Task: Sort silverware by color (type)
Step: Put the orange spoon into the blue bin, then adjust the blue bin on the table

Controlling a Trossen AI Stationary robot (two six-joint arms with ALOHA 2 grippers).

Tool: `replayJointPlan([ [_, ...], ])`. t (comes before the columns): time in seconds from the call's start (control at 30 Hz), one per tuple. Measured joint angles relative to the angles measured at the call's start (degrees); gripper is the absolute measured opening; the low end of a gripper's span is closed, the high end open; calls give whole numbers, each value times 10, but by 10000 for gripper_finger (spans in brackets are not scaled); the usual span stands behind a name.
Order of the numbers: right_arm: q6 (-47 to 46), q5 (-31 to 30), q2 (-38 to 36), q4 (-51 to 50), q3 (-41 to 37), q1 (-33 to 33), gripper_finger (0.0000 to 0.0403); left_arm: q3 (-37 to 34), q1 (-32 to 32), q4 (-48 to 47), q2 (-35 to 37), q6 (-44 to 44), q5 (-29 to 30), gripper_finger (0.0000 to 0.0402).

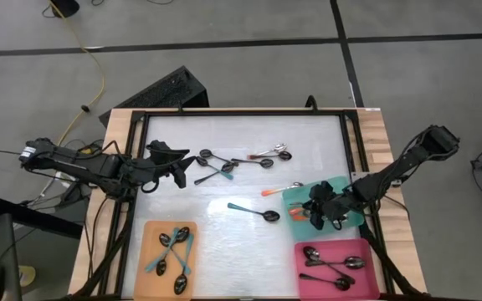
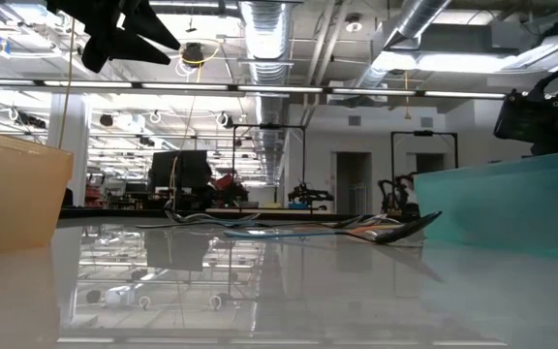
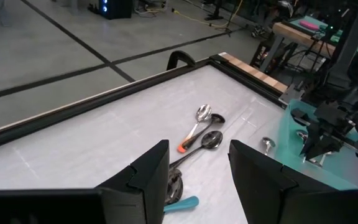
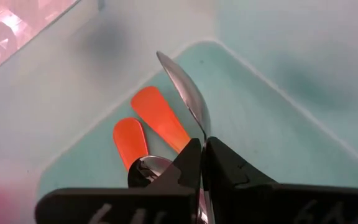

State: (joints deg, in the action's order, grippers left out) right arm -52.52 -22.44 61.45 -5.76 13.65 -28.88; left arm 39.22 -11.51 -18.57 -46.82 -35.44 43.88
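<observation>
Left hand (image 1: 180,167) hovers with fingers apart, holding nothing, above the tabletop (image 1: 224,242). Right hand (image 4: 202,147), inside the teal tray (image 1: 351,224), pinches a spoon (image 4: 188,96) beside two orange handles (image 4: 160,115).

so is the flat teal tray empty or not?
Not empty. The flat teal tray holds two orange-red spoon handles, with the right tool above it.
</observation>
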Motion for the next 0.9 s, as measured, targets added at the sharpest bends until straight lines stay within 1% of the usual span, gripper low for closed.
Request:
replayJointPlan([
  [0.23, -1, 0, 0, 0, 0, 0, 40, 0, 0, 0, 0, 2, 0, 151],
  [0.33, -6, 7, 0, 1, 1, 0, 55, 0, 0, -2, 0, 3, 0, 151],
  [0.53, -6, 48, 1, -12, 18, 1, 93, 0, 0, -17, 0, 2, 0, 151],
  [0.6, -6, 63, 1, -14, 25, 0, 102, 0, 0, -22, 0, 2, 0, 151],
  [0.7, -6, 69, 1, -13, 39, 0, 109, 0, 0, -23, 0, 2, 0, 151],
  [0.9, 4, 70, 1, -74, 89, 0, 110, 0, 0, -24, 0, 2, 0, 151],
])
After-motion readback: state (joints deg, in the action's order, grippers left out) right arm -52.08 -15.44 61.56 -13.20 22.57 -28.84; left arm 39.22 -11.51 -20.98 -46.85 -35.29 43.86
